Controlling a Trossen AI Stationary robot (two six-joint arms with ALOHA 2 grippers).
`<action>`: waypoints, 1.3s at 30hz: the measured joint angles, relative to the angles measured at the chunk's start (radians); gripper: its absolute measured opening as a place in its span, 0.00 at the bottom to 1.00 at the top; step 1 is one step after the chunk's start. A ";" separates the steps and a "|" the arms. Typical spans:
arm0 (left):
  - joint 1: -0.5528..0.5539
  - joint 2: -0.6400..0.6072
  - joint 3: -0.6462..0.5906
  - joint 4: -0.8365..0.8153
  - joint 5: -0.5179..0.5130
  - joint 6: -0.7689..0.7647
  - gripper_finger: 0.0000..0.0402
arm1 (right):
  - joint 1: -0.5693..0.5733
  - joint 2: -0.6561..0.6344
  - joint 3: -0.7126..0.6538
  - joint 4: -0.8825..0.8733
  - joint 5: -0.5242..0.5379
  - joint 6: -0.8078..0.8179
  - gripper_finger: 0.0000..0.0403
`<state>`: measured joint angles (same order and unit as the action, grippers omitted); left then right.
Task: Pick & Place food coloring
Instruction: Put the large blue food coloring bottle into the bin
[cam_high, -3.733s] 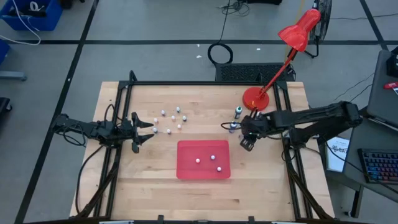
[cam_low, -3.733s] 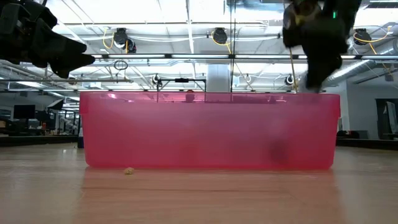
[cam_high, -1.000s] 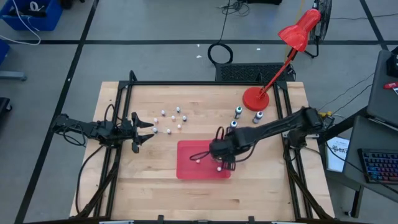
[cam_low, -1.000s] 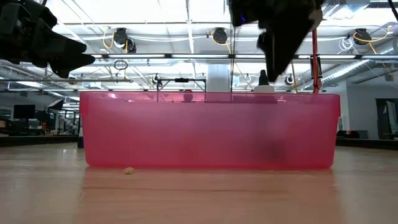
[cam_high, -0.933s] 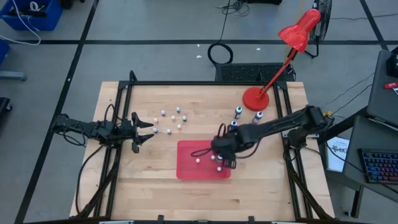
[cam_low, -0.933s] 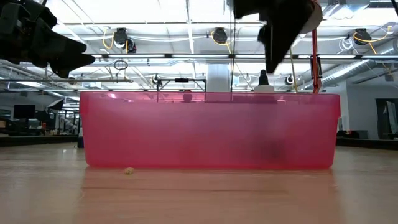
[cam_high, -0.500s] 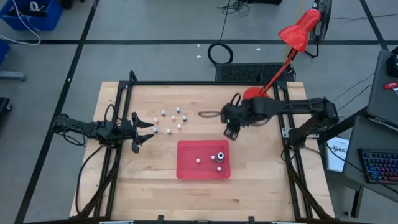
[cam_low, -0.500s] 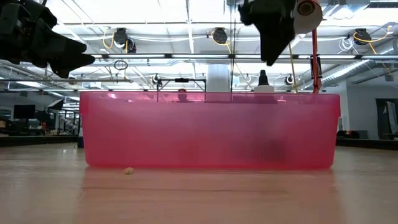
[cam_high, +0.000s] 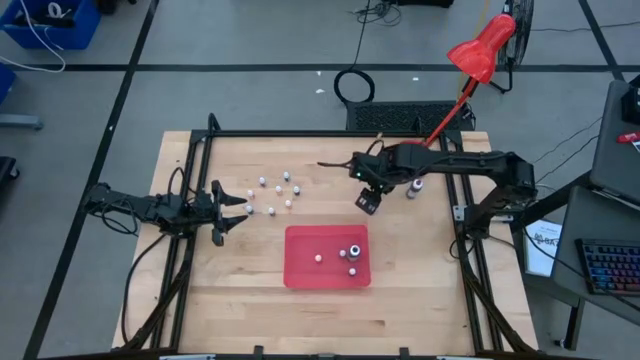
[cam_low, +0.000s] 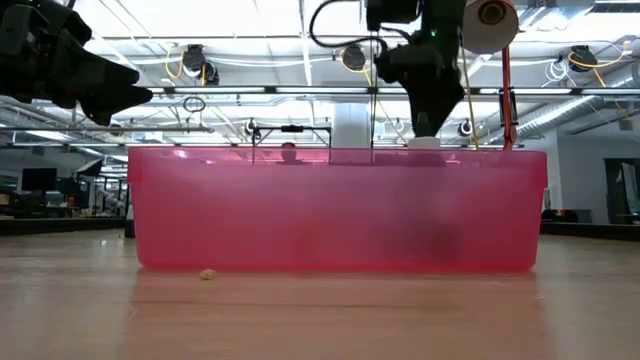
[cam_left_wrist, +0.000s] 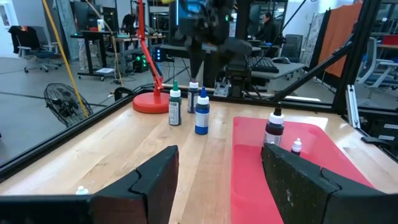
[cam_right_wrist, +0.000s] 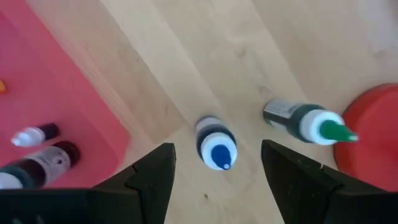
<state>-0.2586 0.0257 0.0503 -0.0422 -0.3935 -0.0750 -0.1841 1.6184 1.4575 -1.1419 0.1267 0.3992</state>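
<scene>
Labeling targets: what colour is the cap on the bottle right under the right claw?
Blue cap, clearest in the right wrist view.

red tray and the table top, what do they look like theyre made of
Red tray: likely plastic, translucent with a slight sheen; in the low view light passes through its wall and dim shapes show behind it. Table top: looks like wood, pale and smooth with a matte to satin finish; parallel plank seams and grain lines run across it.
</scene>
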 joint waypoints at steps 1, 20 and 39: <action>0.000 0.000 0.000 -0.001 0.000 0.000 0.58 | 0.000 0.000 -0.023 0.016 -0.001 -0.007 0.56; 0.000 0.000 0.000 -0.002 0.000 0.000 0.58 | -0.007 0.000 -0.321 0.293 -0.054 -0.026 0.56; 0.000 0.000 0.000 -0.003 0.000 0.000 0.58 | -0.007 0.000 -0.395 0.444 -0.052 -0.069 0.52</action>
<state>-0.2588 0.0261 0.0502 -0.0448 -0.3935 -0.0750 -0.1909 1.6180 1.0626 -0.6975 0.0742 0.3306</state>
